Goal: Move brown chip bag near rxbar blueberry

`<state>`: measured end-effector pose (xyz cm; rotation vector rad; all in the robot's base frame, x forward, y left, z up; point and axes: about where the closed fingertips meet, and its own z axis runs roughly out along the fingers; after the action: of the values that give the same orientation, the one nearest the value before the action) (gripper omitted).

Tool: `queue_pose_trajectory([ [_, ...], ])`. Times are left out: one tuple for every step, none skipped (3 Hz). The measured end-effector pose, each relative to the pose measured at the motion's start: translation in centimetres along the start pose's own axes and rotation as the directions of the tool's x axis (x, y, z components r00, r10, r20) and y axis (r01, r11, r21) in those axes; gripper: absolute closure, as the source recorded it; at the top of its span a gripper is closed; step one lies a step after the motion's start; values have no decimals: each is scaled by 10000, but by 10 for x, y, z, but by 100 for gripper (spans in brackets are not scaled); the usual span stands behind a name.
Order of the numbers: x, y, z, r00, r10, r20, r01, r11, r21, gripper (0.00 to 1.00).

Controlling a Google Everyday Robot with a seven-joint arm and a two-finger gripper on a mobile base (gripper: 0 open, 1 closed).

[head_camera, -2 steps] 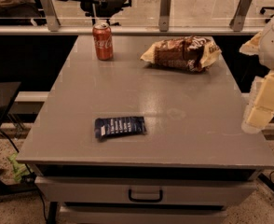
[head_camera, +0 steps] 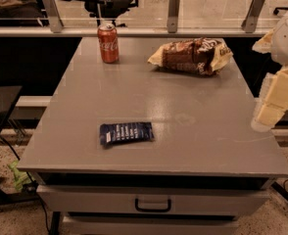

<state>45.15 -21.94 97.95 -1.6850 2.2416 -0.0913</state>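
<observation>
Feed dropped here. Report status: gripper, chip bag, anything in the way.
Gripper beside table, right side, apart from bag. Brown chip bag lying far right, rxbar blueberry near front. Soda can far left, off the path.

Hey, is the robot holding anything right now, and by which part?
Nothing is held. The gripper hangs at the right edge of the table, apart from the chip bag, the blue bar and the soda can.

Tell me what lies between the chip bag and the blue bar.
Only bare tabletop, in the camera view, between chip bag and bar. The gripper hangs at its right edge.
</observation>
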Motion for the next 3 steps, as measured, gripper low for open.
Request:
queue_pose_trajectory([
  [-4, -35, 16, 9985, 421, 358, -424, 9991, 80, 0],
  [-9, -83, 43, 9921, 973, 796, -980, 9952, 60, 0],
  [-16, -129, 71, 9833, 1467, 1077, -1482, 9889, 52, 0],
])
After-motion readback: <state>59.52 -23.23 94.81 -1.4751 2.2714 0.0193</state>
